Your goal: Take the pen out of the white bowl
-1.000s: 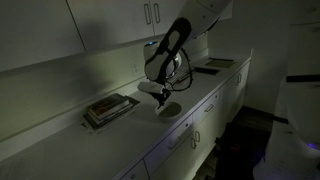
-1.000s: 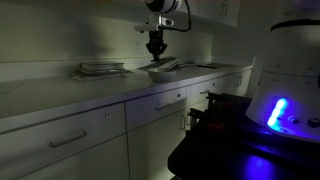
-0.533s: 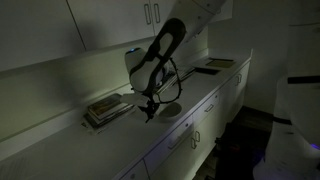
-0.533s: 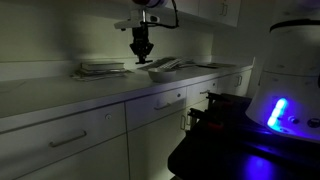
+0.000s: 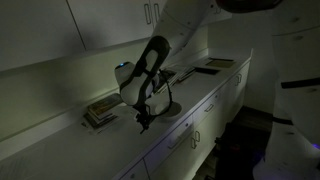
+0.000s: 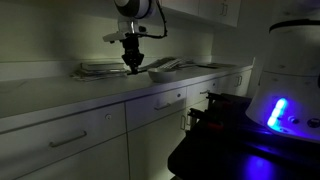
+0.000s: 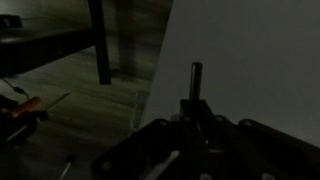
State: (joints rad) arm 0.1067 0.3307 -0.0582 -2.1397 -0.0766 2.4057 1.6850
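Note:
The scene is very dark. The white bowl (image 5: 171, 108) sits on the counter and also shows in an exterior view (image 6: 163, 71). My gripper (image 5: 142, 116) hangs over the counter, away from the bowl on the side toward the books, as an exterior view also shows (image 6: 131, 67). In the wrist view the gripper (image 7: 194, 108) is shut on the pen (image 7: 196, 82), a slim dark stick that pokes out from between the jaws. The inside of the bowl is too dark to make out.
A stack of flat books (image 5: 108, 108) lies on the counter beside the gripper, also in an exterior view (image 6: 100, 70). Another flat book or tray (image 5: 216, 65) lies farther along. Wall cabinets hang above, and the counter's front edge (image 5: 170, 137) is close by.
My gripper has moved down and sideways from over the bowl toward the books, carrying the pen with it. The bowl has stayed in place.

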